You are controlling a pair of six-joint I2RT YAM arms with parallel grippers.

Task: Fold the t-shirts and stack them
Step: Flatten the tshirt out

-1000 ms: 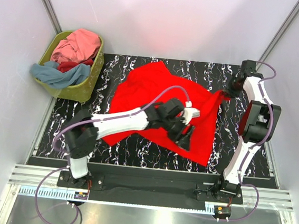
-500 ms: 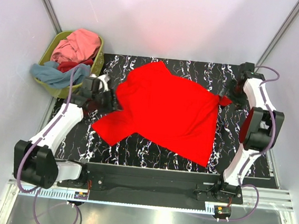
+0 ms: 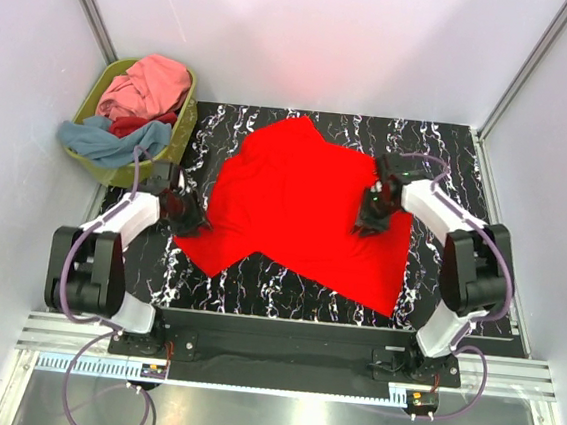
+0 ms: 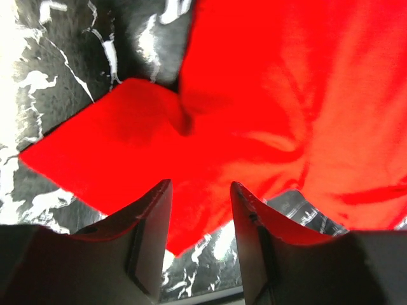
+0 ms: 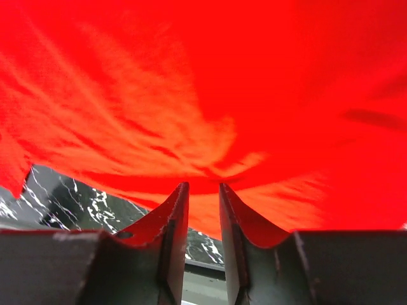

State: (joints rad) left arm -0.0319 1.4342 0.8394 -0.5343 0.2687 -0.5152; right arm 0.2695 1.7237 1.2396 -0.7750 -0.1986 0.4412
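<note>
the left gripper (image 3: 185,213) sits low at the left edge of the bright red t-shirt (image 3: 304,205), its arm folded back close to its own base. in the left wrist view the left gripper (image 4: 200,187) has its jaws standing moderately apart, with nothing pinched between them; through the gap shows a pointed sleeve (image 4: 108,159) of the shirt, lying flat on the table (image 4: 38,76). whether the fingers (image 4: 149,235) touch the cloth cannot be told. the right gripper (image 3: 371,219) is down on the right part of the same shirt, well inside its right edge. in the right wrist view the right gripper (image 5: 203,187) has only a narrow slit between its jaws, and rumpled red cloth fills nearly everything ahead of it; whether a fold is caught in that slit cannot be told. the bright red t-shirt lies spread over the middle of the black, white-veined table (image 3: 437,288), unfolded, its surface plain, one corner reaching toward the far edge and another toward the near right. on the table's far left corner stands an olive-green basket (image 3: 152,172) heaped with the other t-shirts: a pink one (image 3: 156,80) on top, a grey-blue one (image 3: 105,140) hanging over the near rim, and a darker red one (image 3: 131,123) between them.
</note>
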